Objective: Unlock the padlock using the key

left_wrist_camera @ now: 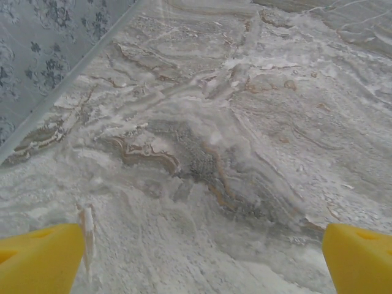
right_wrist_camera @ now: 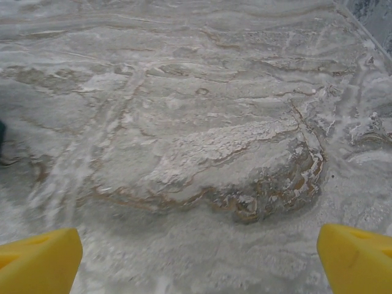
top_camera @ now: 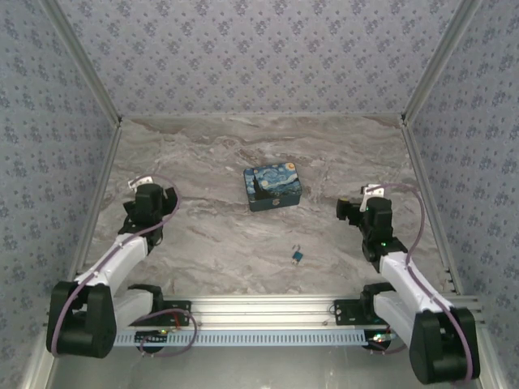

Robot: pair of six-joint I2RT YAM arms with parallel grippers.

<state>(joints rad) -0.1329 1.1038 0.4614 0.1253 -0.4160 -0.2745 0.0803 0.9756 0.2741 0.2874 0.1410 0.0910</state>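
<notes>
Padlock [top_camera: 298, 257] on table [top_camera: 211, 235], centre-right, toward near edge. Box [top_camera: 273, 187] behind it, slightly left, well apart, also on table.

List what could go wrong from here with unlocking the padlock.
1. The tiny blue-teal padlock with a thin silver shackle lies loose on the marble-patterned table. Fingers closing on it may push it away rather than grip it.
2. Whether a key lies beside it is too small to tell. The left gripper and the right gripper are both open and empty.
3. The blue-and-yellow starry-night printed box nearby might be mistaken for the target.
</notes>
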